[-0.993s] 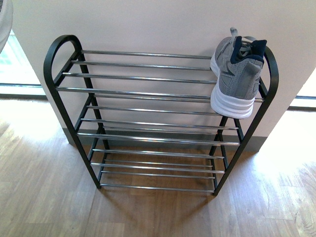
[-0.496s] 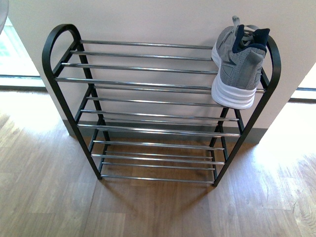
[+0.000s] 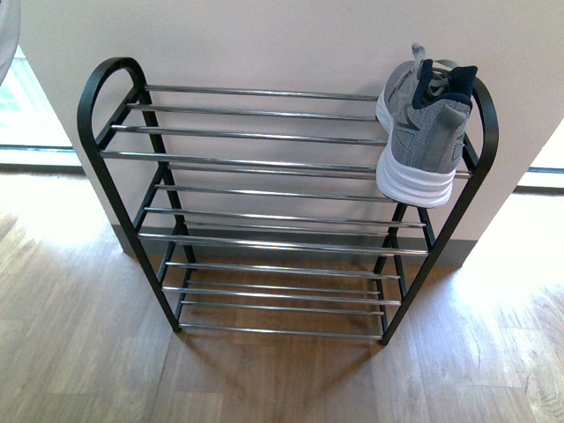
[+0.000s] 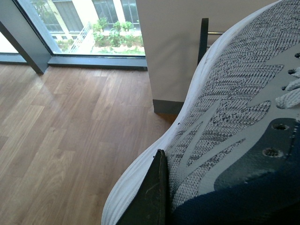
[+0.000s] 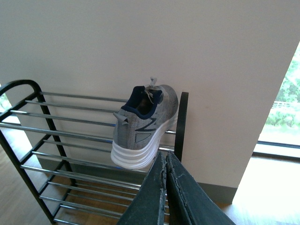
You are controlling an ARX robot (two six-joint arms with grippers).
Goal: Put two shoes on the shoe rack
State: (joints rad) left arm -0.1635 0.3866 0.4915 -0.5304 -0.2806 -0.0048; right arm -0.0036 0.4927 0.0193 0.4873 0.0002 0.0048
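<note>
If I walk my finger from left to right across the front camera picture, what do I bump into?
Bright window → shoe rack's rounded left end → long chrome bars → grey sneaker → shoe rack's rounded right end → another bright window strip.

Domestic-looking interior, probably an entryway or living space. A tiered shoe rack [image 3: 238, 162] holding a grey sneaker [image 3: 421, 132] stands against a plain white wall [image 3: 264, 44] with grey skirting board [image 4: 166, 107], on wood-plank flooring [image 3: 88, 352]. A dark-framed floor-level window [image 4: 108, 23] looks onto greenery and buildings outside.
</note>
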